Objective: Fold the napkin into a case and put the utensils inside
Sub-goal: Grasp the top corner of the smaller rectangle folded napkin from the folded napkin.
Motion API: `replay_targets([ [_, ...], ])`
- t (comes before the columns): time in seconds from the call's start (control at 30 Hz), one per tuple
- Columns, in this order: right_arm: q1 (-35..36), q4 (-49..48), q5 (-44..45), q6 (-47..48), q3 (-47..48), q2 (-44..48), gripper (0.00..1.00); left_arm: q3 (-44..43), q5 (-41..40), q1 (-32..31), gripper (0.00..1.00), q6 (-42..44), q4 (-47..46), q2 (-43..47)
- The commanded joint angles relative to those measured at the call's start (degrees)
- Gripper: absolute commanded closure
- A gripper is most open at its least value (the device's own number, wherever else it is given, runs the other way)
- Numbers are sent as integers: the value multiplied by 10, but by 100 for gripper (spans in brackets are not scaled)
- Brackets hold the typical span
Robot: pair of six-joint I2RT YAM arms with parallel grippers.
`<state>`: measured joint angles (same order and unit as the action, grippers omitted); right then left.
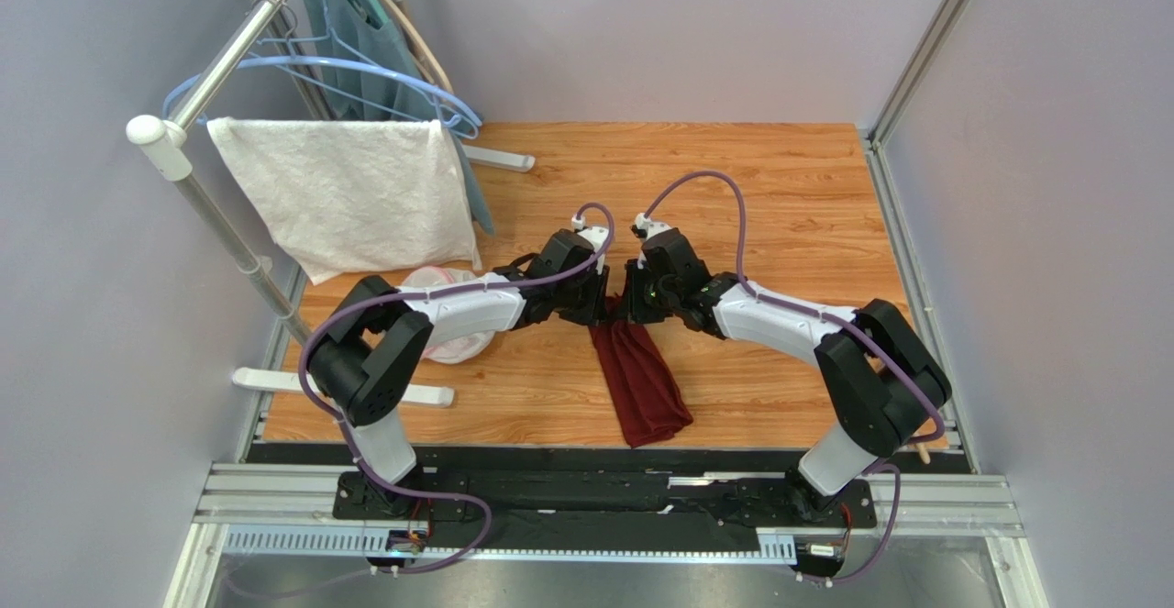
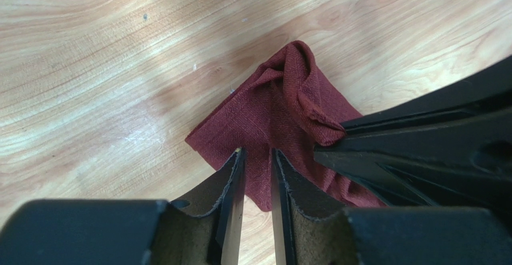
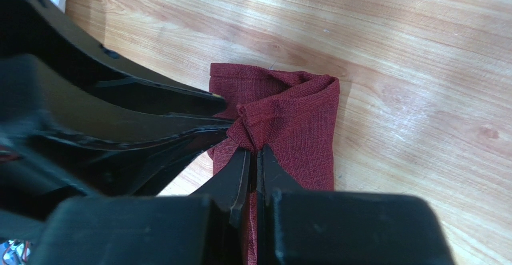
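A dark maroon-red cloth napkin, folded into a narrow long strip, lies on the light wooden tabletop between the two arms. The right claw is clamped tight on a bunched fold at the strip's far end. The left claw, just beside it, has its jaws apart, with cloth showing between them.

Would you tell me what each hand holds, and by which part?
Right hand pinches the napkin by a bunched fold at its end; left hand holds nothing.
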<state>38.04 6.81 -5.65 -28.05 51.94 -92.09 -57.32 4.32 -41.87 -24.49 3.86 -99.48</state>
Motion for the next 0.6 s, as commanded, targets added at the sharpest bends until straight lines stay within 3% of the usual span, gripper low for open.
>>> replay_targets([
  [0.0,-2,-11,-8,-17,15,5,100,-27,-19,-8,68,25,12,-15],
  [0.3,-2,-14,-11,-22,13,1,100,-47,-60,-20,61,26,48,-34],
  [0.4,-2,-11,-10,-26,15,-3,100,-53,-77,-20,67,27,49,-42],
  [0.43,-2,-11,-11,-29,15,-3,100,-52,-80,-20,74,24,50,-43],
  [0.57,-2,-5,-13,-29,18,-4,100,-55,-80,-20,86,24,45,-45],
])
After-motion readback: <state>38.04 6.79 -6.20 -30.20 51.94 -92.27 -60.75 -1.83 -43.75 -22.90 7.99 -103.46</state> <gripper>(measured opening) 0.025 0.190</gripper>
